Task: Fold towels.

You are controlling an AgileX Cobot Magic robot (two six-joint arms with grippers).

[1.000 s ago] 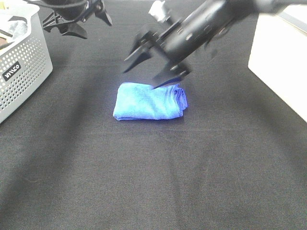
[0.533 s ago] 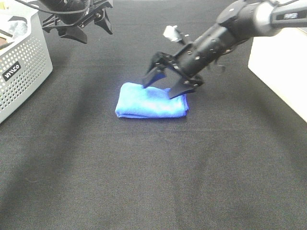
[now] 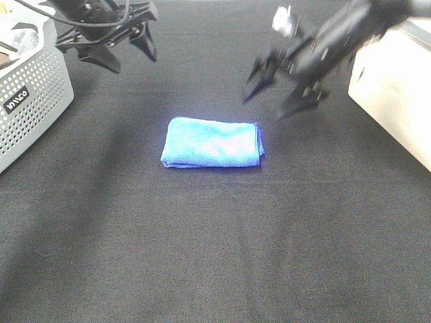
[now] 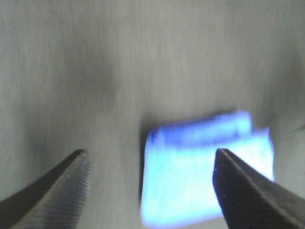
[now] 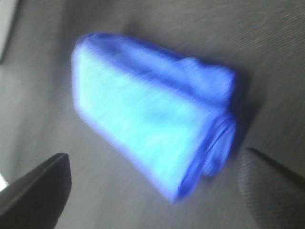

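Observation:
A blue towel (image 3: pixel 211 142) lies folded into a small flat rectangle on the black table. It also shows in the left wrist view (image 4: pixel 205 176) and in the right wrist view (image 5: pixel 152 129), blurred. My right gripper (image 3: pixel 279 86) is open and empty, raised above the table to the right of and behind the towel. My left gripper (image 3: pixel 128 55) is open and empty, held high at the back left, well away from the towel.
A grey perforated basket (image 3: pixel 30 87) stands at the left edge with dark cloth inside. A white box (image 3: pixel 397 87) stands at the right edge. The black cloth-covered table (image 3: pixel 215 256) stretches toward the front.
My right gripper has let go of the towel's back edge and lifted away up and to the right. The towel now lies flat and squared. The left gripper barely moved.

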